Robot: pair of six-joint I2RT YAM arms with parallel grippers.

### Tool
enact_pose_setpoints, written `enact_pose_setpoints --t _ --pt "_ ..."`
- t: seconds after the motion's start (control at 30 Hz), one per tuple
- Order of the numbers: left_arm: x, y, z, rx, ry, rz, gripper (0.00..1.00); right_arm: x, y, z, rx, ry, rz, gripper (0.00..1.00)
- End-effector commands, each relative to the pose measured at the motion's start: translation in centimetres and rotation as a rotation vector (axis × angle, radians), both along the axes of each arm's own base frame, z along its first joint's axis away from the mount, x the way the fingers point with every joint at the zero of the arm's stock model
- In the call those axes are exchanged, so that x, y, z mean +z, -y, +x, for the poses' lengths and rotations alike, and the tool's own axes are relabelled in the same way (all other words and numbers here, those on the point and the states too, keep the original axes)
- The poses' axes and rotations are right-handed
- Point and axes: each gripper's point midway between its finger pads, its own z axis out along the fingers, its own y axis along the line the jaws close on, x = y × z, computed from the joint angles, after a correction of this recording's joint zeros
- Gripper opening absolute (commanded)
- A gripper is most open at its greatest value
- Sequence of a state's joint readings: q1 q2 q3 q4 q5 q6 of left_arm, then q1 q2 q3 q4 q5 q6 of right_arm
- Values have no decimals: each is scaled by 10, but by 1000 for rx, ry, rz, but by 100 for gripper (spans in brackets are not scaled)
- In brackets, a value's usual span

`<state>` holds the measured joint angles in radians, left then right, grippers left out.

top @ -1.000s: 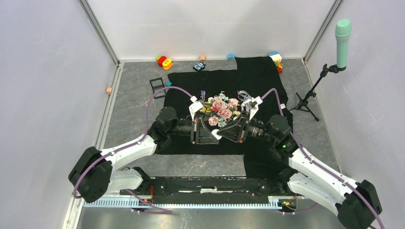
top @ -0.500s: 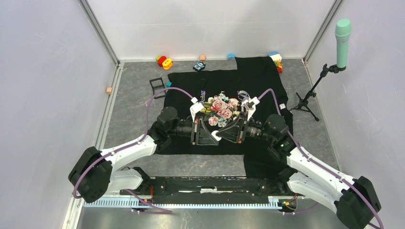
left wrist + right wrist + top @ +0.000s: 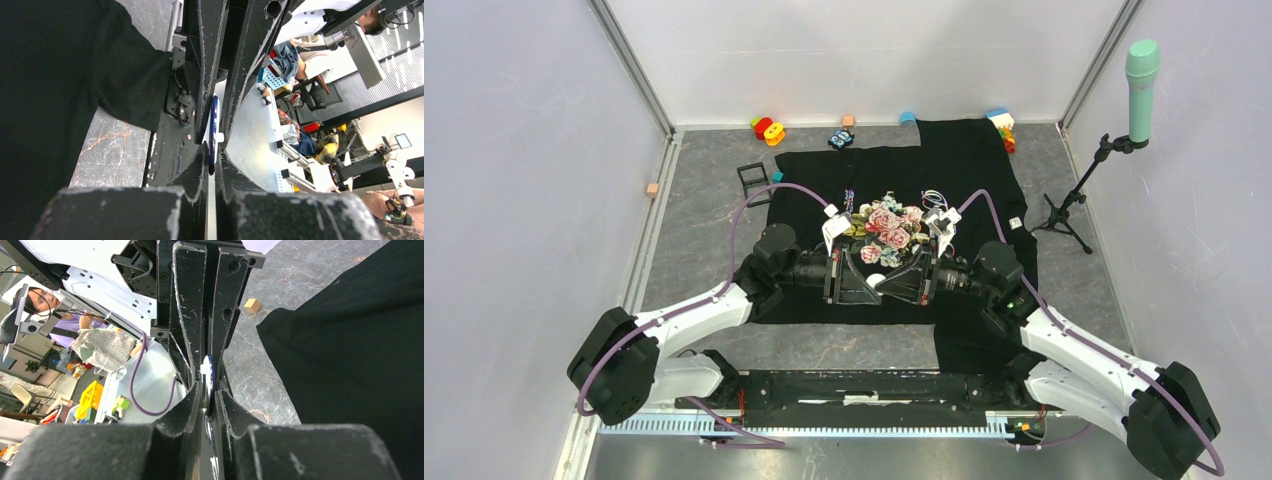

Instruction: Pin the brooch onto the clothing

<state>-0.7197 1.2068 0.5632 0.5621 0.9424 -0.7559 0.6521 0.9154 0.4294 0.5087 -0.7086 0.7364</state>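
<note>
Fingertips (image 3: 197, 172) of my left gripper (image 3: 212, 157) and right gripper (image 3: 207, 401) are meeting nose to nose, both pairs clamping down on the brooch (image 3: 213, 125), which is standing edge-on between them. I am holding it over the clothing (image 3: 964, 170), midway between the worktop's left and right edges. Farther out the rose print (image 3: 886, 228) is lying face up, and toys (image 3: 767, 129) are sitting along the far edge.

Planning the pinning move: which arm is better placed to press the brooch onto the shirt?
Left, narrowly. Left gripper and right gripper are both shut on the brooch above the T-shirt, but the right arm crosses a loose shirt flap; the left crosses mostly table.
</note>
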Motion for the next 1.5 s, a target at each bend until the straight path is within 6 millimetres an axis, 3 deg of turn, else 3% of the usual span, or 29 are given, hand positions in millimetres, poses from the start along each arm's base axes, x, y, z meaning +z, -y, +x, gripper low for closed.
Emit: enact_pose_setpoints --t 0.0,0.13,0.27,0.77,0.87,1.1,1.33,1.47 --pt "19 4 -2 -29 102 -44 2 -9 -1 4 -4 3 -21 16" --pt "4 9 -12 -59 148 50 2 -34 -1 10 -28 -68 -95 11" --pt "5 11 -19 -78 166 56 2 -56 -2 11 -26 -130 -134 8" --pt "7 18 -27 -132 163 50 2 -67 -3 10 5 -85 -172 10" --pt "4 17 -26 -116 157 64 2 -62 -2 7 23 -29 -167 13" --pt "-18 16 -16 -68 99 138 2 -30 2 -9 100 121 -133 34" --pt "-17 17 -15 -68 87 144 2 24 22 -9 21 309 -79 62" --pt "-12 16 -18 -86 95 128 2 34 25 -4 -12 301 -78 62"
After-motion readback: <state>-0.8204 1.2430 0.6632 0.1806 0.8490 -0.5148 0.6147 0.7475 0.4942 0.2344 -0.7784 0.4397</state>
